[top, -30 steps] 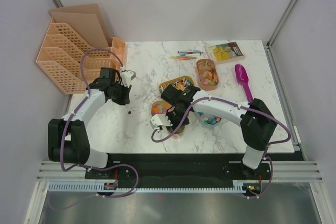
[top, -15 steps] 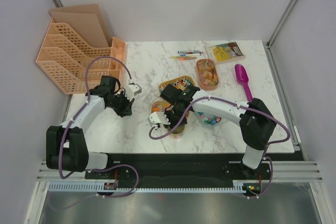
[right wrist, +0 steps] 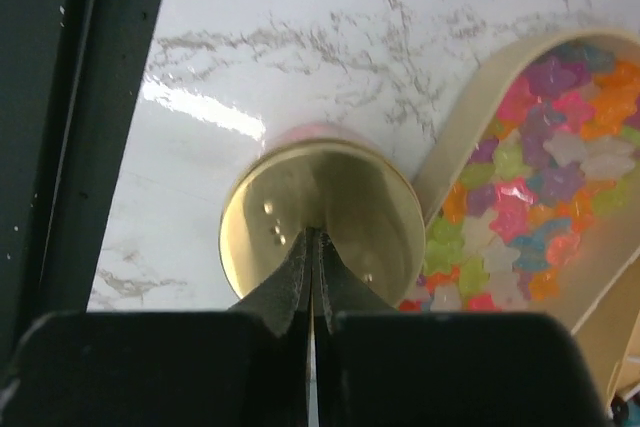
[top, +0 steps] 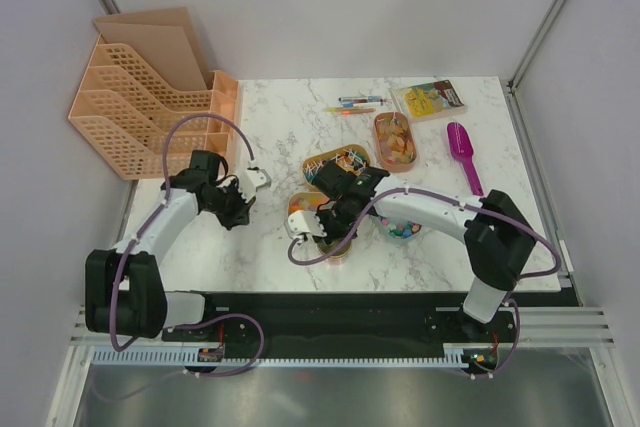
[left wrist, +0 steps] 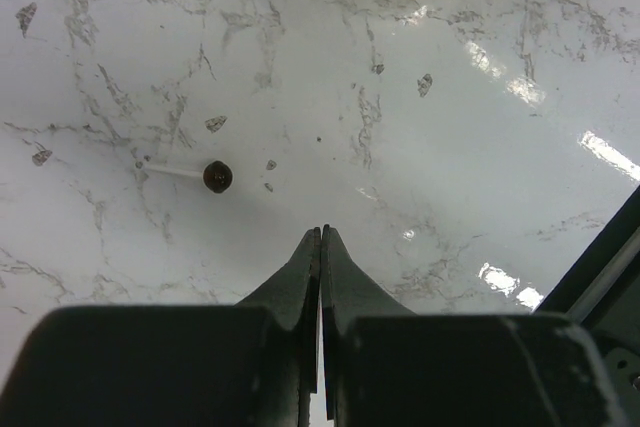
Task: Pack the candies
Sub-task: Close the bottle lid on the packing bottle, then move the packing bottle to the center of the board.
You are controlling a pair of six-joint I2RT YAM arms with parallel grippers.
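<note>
Marble tabletop [right wrist: 300, 57]; candies [right wrist: 520, 187] beside right fingers [right wrist: 297, 282].

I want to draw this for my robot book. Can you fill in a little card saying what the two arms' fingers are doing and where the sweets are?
Left fingers: shut, holding nothing, above the table
Brown sweet: on a white stick, lying on the table just ahead of the left fingers, not touched
Right fingers: shut, tips over the gold cup
Star sweets: many colours, in a cream tray beside the cup
Purple scoop: lying at the table's right side
</note>
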